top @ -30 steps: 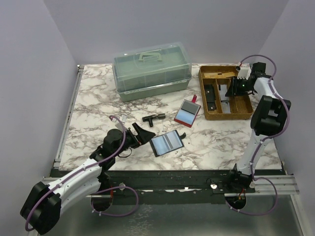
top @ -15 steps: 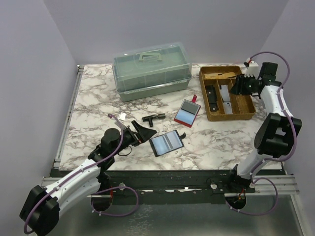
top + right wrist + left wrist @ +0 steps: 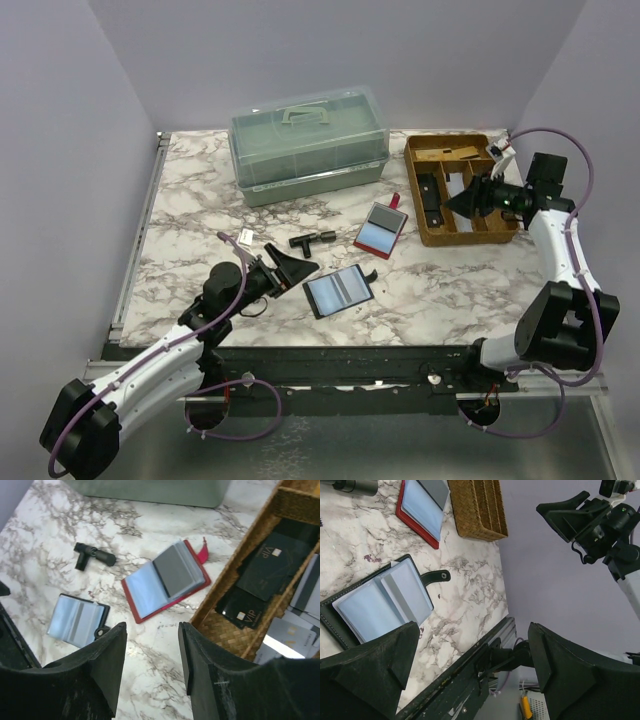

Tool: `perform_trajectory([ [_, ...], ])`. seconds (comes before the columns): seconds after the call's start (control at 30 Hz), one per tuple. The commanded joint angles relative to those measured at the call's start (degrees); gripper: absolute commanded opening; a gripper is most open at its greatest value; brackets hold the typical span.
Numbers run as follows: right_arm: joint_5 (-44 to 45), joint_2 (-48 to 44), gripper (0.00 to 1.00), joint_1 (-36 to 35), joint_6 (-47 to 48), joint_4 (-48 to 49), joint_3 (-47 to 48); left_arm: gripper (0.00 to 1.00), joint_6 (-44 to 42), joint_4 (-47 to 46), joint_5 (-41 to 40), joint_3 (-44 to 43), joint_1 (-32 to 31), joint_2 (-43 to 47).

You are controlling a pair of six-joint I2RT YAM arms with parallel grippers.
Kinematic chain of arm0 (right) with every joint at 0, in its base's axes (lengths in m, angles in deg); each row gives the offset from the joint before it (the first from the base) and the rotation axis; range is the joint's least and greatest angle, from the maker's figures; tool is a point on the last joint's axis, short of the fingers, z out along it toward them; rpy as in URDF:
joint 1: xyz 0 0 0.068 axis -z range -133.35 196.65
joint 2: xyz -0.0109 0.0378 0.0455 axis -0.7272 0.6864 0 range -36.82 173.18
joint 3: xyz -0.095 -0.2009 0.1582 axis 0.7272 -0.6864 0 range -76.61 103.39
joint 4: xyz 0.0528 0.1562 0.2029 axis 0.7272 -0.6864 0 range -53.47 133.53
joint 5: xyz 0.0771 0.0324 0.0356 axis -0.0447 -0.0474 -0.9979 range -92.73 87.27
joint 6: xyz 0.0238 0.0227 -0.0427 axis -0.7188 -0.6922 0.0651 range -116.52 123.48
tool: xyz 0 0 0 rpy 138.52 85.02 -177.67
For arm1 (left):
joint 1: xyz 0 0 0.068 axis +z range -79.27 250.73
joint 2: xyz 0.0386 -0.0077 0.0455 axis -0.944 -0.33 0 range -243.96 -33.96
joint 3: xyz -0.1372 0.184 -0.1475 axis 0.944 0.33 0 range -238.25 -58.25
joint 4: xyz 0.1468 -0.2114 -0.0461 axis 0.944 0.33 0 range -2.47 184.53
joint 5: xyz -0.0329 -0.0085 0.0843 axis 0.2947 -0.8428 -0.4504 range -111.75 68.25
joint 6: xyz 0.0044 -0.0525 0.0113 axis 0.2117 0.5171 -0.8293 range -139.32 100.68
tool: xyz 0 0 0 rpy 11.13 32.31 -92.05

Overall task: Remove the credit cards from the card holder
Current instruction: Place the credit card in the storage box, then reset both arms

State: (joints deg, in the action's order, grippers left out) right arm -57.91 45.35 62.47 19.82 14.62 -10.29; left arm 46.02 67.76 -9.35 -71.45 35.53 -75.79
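A black card holder lies open on the marble table with pale blue and grey sleeves. A red card holder lies open further back, showing a pale blue page and a grey card. My left gripper hovers just left of the black holder, open and empty. My right gripper hangs over the wicker tray, pointing left, open with nothing between its fingers. Both holders show in the right wrist view.
The wicker tray holds black VIP cards and silvery cards. A lidded green plastic box stands at the back. A black T-shaped part and a small white piece lie near the holders.
My right arm has risen higher above the tray, still pointing left, and its jaws have widened. The left gripper has opened slightly and barely moved.
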Motion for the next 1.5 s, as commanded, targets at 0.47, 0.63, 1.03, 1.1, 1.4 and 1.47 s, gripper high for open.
perform_trajectory([
  [0.47, 9.0, -23.4, 1.00, 1.4, -12.2, 13.4, -10.0, 0.99, -24.6, 43.0, -18.4, -26.2, 0.7, 2.2],
  [0.63, 17.0, -25.8, 1.00, 1.4, -16.0, 7.6, -3.4, 0.99, -34.3, 54.1, -32.3, -38.0, 1.6, 0.1],
  [1.03, 15.7, -33.7, 1.00, 1.4, -20.1, 4.8, -0.9, 0.99, -34.1, 56.7, -27.3, -43.7, 1.7, 3.7],
  [1.1, 15.8, -33.9, 1.00, 1.5, -21.7, 4.7, -0.7, 0.99, -33.1, 56.7, -24.7, -43.1, 1.7, 4.7],
  [1.4, 18.6, -33.8, 1.00, 1.4, -29.4, 4.1, -1.4, 0.99, -29.1, 56.1, -20.3, -38.8, 1.8, 10.5],
  [1.47, 19.0, -34.0, 1.00, 1.4, -29.3, 4.2, -1.8, 0.99, -28.9, 56.1, -19.9, -38.3, 1.7, 10.7],
])
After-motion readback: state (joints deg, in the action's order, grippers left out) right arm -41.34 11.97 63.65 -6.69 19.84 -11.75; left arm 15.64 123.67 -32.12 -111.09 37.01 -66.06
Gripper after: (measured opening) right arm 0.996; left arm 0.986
